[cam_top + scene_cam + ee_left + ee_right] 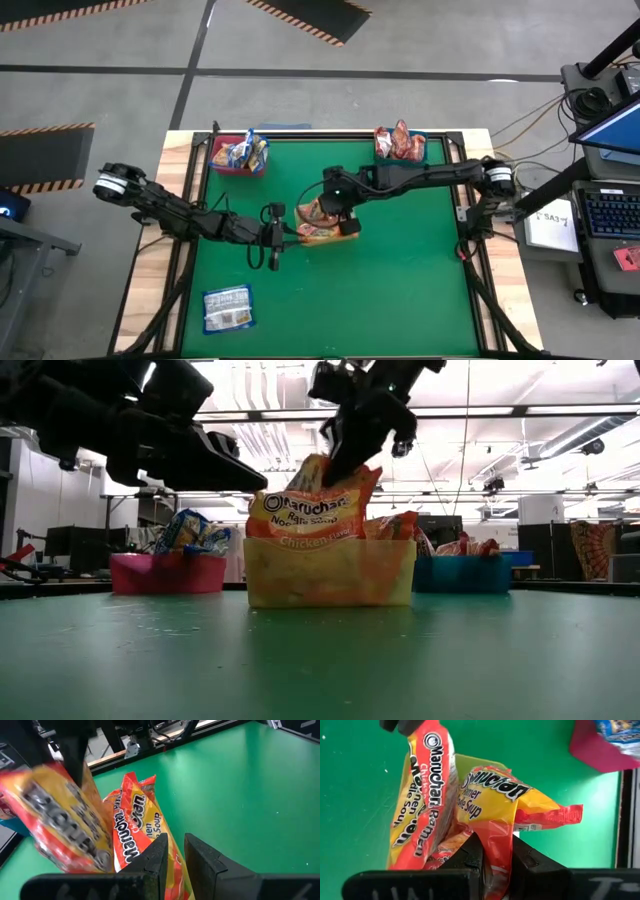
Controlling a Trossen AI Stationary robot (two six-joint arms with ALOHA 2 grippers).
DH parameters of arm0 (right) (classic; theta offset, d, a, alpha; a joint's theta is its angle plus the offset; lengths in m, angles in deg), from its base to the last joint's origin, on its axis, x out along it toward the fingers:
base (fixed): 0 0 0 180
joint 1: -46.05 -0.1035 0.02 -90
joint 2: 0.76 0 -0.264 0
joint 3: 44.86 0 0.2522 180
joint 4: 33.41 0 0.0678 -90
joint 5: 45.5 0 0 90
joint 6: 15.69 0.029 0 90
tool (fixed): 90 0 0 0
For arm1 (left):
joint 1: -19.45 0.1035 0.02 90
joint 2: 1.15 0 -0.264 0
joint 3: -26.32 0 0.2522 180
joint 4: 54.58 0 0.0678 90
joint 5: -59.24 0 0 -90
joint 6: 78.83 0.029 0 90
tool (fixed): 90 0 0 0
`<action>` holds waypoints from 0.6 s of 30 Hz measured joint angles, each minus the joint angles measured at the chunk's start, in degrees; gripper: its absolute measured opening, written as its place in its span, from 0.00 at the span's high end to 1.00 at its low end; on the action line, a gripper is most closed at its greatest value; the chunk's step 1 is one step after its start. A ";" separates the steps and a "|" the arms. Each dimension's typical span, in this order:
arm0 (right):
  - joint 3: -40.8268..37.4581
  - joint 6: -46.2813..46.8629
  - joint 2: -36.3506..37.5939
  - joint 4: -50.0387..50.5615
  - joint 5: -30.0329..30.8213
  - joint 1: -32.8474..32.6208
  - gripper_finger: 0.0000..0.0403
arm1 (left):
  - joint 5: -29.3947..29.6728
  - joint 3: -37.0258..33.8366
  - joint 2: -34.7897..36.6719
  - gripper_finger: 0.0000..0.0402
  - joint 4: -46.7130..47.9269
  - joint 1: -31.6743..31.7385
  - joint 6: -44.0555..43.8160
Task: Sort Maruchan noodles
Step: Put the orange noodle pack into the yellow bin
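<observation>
A yellow bin [338,237] stands mid-table with orange Maruchan noodle packets standing in it. My right gripper [494,862] hangs over the bin, shut on one orange packet [505,800]. My left gripper [175,855] reaches in almost level from the table's left and is shut on a second orange packet [137,820], which stands upright at the bin's left end [310,510]. One blue-and-silver packet [228,307] lies flat on the green table near the front left. My left gripper pinches the end [174,870] of the upright orange packet between its two fingers, coming nearly level from the table's left. The packet stands in the yellow bin, leaning a little. My right gripper pinches the upper end [496,845] of its orange packet between its two fingers, slanting down from above. The packet hangs below the fingers over the bin; whether its lower part rests inside is hidden by the front packet and the bin wall.
A red bin [165,573] with blue-and-silver packets stands at the far left. A blue bin [460,575] with red packets stands at the far right. Bare green table lies toward the near and right sides.
</observation>
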 joint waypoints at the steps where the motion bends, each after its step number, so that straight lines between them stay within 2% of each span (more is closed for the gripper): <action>1: 0.00 -0.56 -0.51 -0.10 0.04 -0.08 0.92 | 0.00 0.00 0.07 0.88 -0.12 0.00 0.01; 5: 0.00 -2.25 -1.77 -0.83 0.10 -0.37 0.89 | -0.02 0.04 1.30 0.88 -0.73 0.00 0.15; 12: 0.00 -0.66 -2.10 -2.55 0.13 -0.46 0.84 | 0.06 0.02 7.41 0.88 -0.84 0.02 1.46; 18: 0.00 0.85 -2.10 -3.72 0.21 -0.97 0.75 | 0.69 0.02 11.82 0.88 -0.63 1.90 1.09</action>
